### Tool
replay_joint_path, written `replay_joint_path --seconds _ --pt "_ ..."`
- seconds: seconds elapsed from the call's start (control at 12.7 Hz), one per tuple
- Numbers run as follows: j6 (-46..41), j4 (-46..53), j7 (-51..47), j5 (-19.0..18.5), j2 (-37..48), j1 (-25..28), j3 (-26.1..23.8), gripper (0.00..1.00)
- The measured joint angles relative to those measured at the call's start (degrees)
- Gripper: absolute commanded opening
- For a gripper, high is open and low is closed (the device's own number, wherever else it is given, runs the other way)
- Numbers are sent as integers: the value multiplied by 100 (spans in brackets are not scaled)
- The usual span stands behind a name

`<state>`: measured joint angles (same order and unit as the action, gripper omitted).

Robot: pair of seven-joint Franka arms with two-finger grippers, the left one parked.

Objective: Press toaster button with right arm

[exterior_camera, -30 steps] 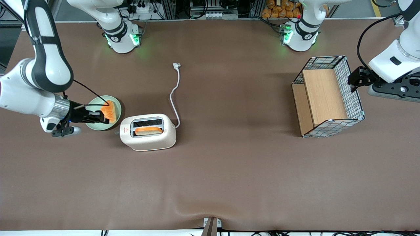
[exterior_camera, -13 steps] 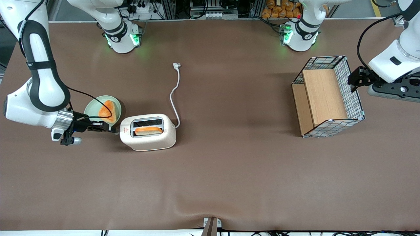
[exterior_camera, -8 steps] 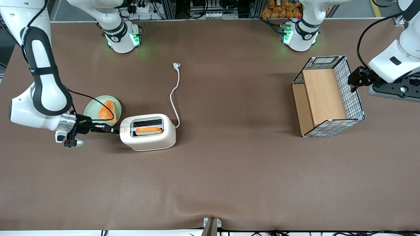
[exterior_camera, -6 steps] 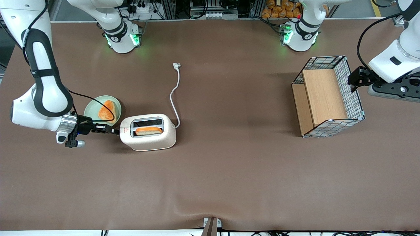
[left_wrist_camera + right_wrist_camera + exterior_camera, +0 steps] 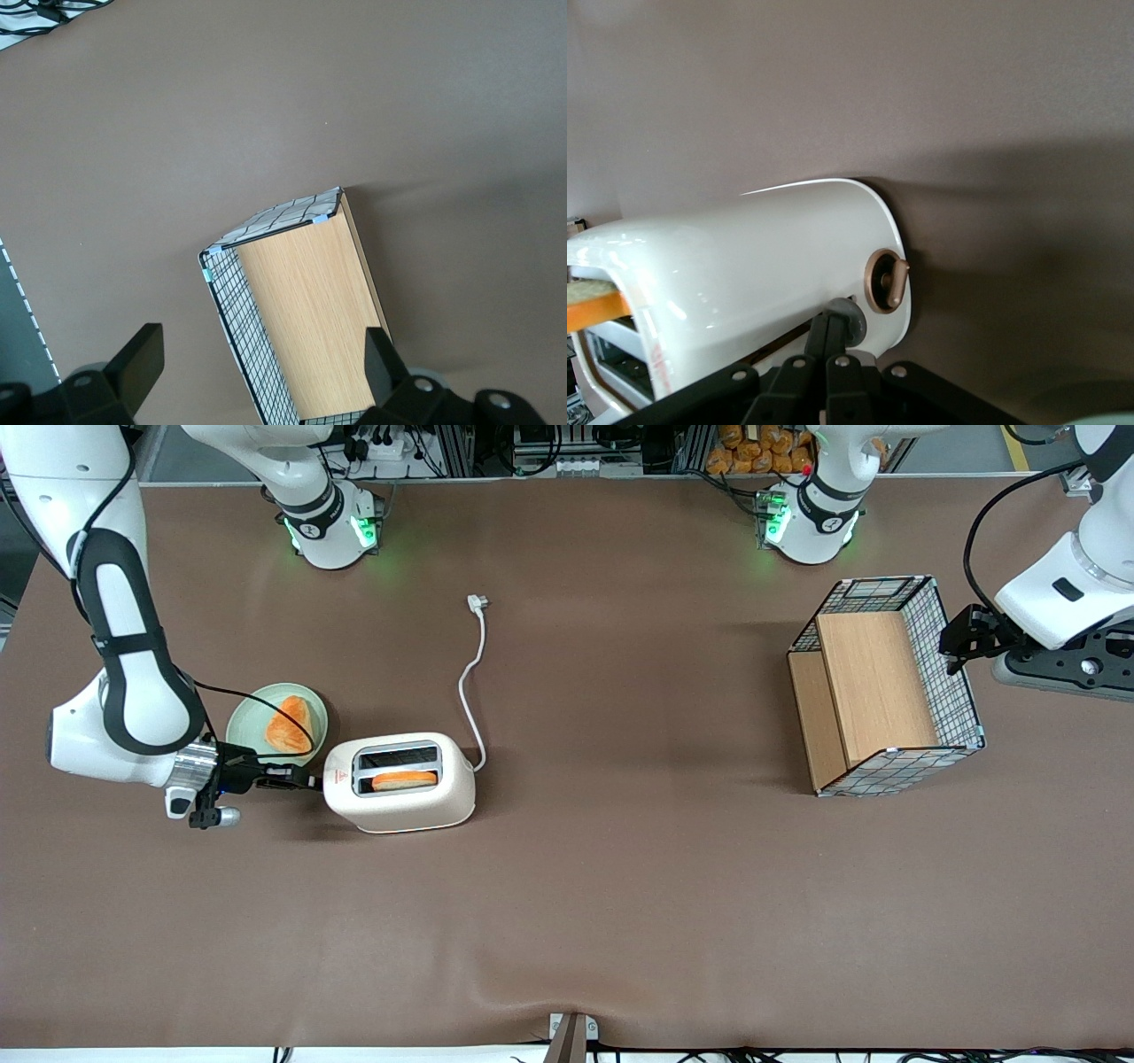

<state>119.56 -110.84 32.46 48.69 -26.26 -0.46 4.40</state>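
Note:
The cream-white toaster stands on the brown table with a slice of toast in the slot nearer the front camera. It also shows in the right wrist view. My right arm's gripper is shut and empty at the toaster's short end, beside the red logo. In the right wrist view the gripper has its two fingers pressed together, with the tips resting on the grey toaster button. In the front view the fingertips hide the button.
A green plate with an orange bread slice lies just farther from the front camera than the gripper. A bronze dial sits beside the button. The white cord trails away from the toaster. A wire basket stands toward the parked arm's end.
My gripper left the plate, came to the toaster's short end and lowered onto the button. The toast now sits lower in its slot.

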Motion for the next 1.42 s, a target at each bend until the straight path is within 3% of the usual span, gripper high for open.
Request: replay_joint_path --seconds 0.63,0.71,0.79,0.87,1.1,1.26,1.42 --pt "-97 140 343 70 -165 -42 -2 0" --pt "-135 200 342 32 -170 -41 -3 5" --pt "-201 296 328 -99 -166 -41 -2 23" --pt "-296 456 233 -404 -154 -41 5 30" --pt "-1085 1221 -481 -1609 10 -42 81 64" --pt "-1807 1812 -889 -2376 231 -42 113 99" --pt "-2378 2384 -1118 -3206 481 -35 109 100"
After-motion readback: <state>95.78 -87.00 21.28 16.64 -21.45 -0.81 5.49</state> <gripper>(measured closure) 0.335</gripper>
